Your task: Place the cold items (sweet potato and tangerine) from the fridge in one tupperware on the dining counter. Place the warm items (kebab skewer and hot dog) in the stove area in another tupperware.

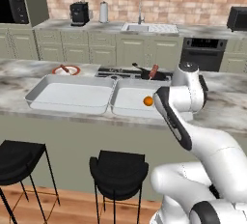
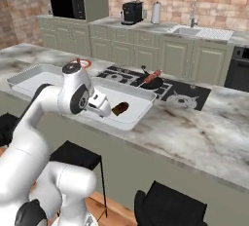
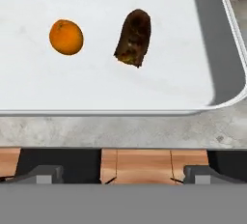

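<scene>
The tangerine (image 3: 66, 37) and the sweet potato (image 3: 133, 37) lie side by side, a little apart, in the right-hand tupperware (image 3: 226, 73) on the dining counter (image 3: 120, 132). My gripper (image 3: 123, 174) hovers above that tray's near rim, open, with nothing between its fingers. From the base, the tangerine (image 1: 148, 101) shows beside my arm and the sweet potato (image 2: 120, 108) just past the gripper (image 2: 102, 107). The other tupperware (image 1: 70, 94) stands to the left with nothing in it. A hot dog (image 1: 153, 71) rests in a dark pan on the stove (image 1: 113, 73). The kebab skewer (image 1: 65, 68) lies on a plate.
The round orange-rimmed plate (image 1: 66, 70) sits behind the left tray. Two black stools (image 1: 118, 170) stand below the counter's front edge. Open marbled counter (image 2: 194, 132) stretches right of the trays. Sink, coffee machine and oven line the back wall.
</scene>
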### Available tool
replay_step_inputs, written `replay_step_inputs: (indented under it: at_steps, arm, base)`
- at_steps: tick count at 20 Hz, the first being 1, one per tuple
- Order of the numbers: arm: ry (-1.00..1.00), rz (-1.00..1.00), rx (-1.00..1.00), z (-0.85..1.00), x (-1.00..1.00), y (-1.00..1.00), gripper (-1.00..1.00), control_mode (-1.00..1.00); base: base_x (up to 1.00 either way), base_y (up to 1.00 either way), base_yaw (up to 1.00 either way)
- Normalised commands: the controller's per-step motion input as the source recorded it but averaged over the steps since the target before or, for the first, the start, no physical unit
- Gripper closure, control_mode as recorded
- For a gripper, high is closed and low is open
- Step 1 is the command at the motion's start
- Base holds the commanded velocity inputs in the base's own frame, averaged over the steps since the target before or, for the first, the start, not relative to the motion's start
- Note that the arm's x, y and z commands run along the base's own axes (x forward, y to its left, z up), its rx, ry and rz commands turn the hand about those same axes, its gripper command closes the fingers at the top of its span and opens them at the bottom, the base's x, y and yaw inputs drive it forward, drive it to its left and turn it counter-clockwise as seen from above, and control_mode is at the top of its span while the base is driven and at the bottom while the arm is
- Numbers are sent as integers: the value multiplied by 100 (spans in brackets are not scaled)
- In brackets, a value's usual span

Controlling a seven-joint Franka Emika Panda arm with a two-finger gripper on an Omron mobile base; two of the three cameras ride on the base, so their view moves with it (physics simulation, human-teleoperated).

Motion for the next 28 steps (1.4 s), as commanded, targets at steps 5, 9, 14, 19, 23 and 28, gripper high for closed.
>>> replay_step_inputs:
  at_steps: [5,9,14,19,23,28]
  arm:
    - [29,15,-16,16,-31,15,-100,-100]
    - [28,8,0,36,-36,9,-100,-100]
    - [5,0,20,-14,-2,-13,-100,-100]
    - [11,0,26,-18,-30,-16,-100,-100]
    - [14,-8,4,0,-57,15,-100,-100]
    - [8,-3,-2,0,-16,18,-100,-100]
  base:
    - [0,0,0]
    - [0,0,0]
    - [0,0,0]
    - [0,0,0]
    - [0,0,0]
    - [0,0,0]
